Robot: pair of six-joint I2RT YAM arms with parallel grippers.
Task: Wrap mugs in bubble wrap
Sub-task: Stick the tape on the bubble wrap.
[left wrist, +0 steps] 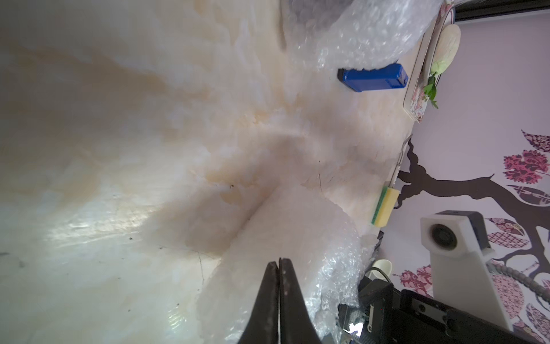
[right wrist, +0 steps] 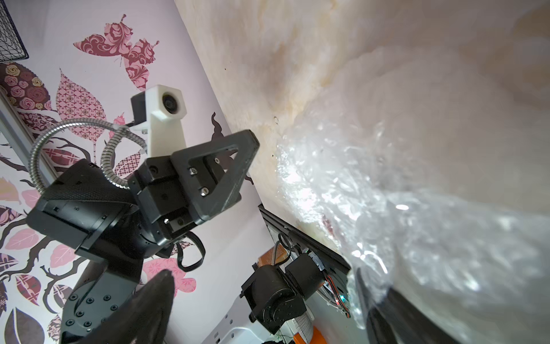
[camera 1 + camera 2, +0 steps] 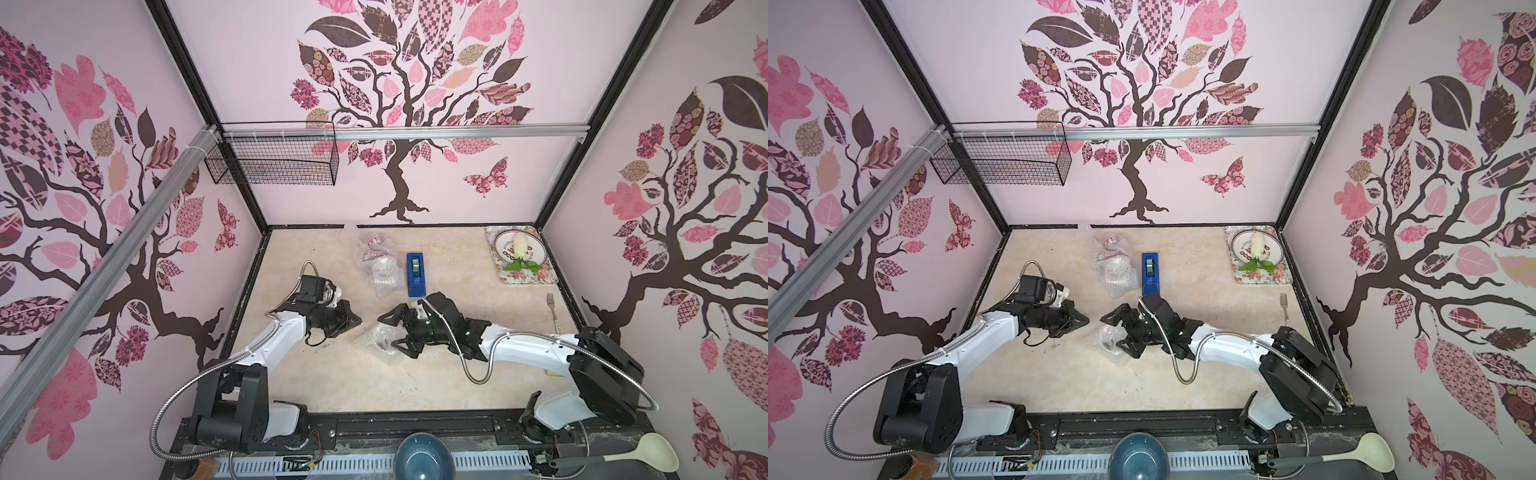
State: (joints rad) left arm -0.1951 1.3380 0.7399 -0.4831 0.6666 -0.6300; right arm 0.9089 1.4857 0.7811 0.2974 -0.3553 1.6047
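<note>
Lying low over the desk (image 3: pixel 332 386) at mid-frame in both top views, the left hand (image 3: pixel 358 322) kept nothing between its jaws, which were pressed together, its tip just beside a crumpled bubble wrap bundle (image 3: pixel 374 338). The right hand (image 3: pixel 386 331) stood wide, one finger against the bundle and the other clear of it. What the bundle held could not be told. Higher in the frame, a second bundle (image 3: pixel 388 276) lay beside a tape dispenser (image 3: pixel 414 274), touching a wrapped mug (image 3: pixel 372 244) with a red inside.

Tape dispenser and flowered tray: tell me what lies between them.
Only bare table lies between the tape dispenser and the tray, as seen in both top views.
</note>
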